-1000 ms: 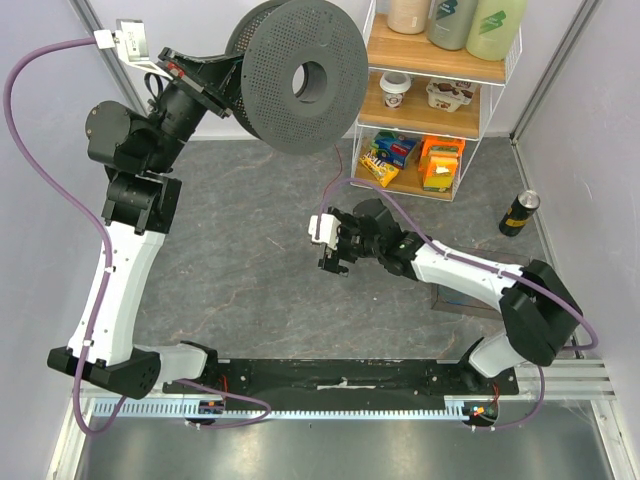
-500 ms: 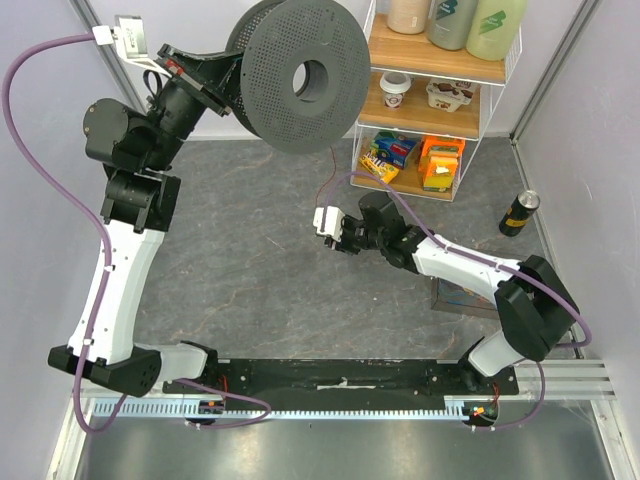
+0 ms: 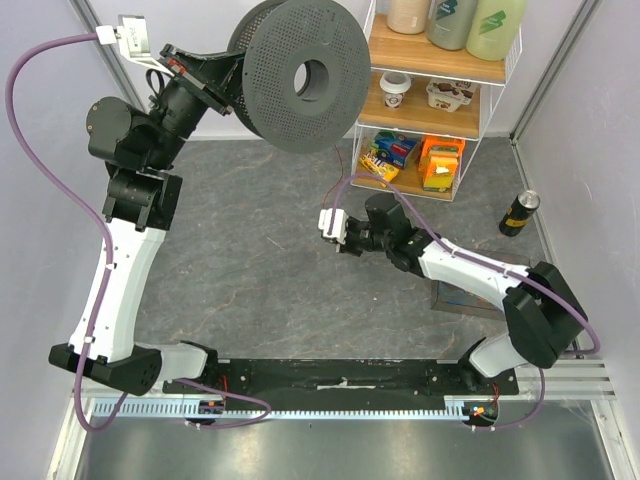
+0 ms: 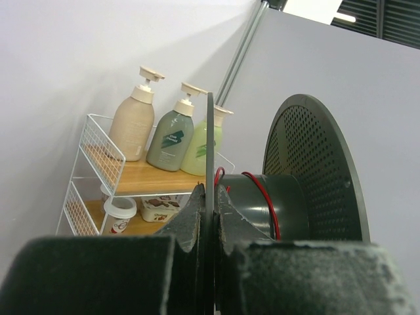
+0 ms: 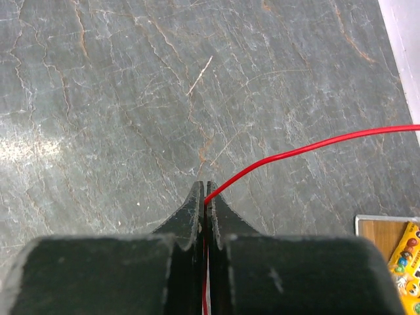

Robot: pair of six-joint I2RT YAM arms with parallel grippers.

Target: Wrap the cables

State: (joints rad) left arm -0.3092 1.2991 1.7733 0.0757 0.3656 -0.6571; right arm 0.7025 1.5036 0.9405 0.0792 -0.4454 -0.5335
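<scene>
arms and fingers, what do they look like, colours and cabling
Both the left arm and right arm have white link shells with black joints and bases. A thick purple hose loops along each to a small white box at the wrist. The fingers are dark, tapering blades.

Your left arm (image 3: 125,260) stands tall, upper links raised, wrist reaching up toward the far wall. Your left gripper (image 4: 209,197) is pressed closed on the thin flange of the spool (image 4: 315,177). Your right arm (image 3: 465,268) lies low, stretched out leftward from its base. Your right gripper (image 5: 205,191) has its fingers together, pinching the red cable (image 5: 295,149).
</scene>
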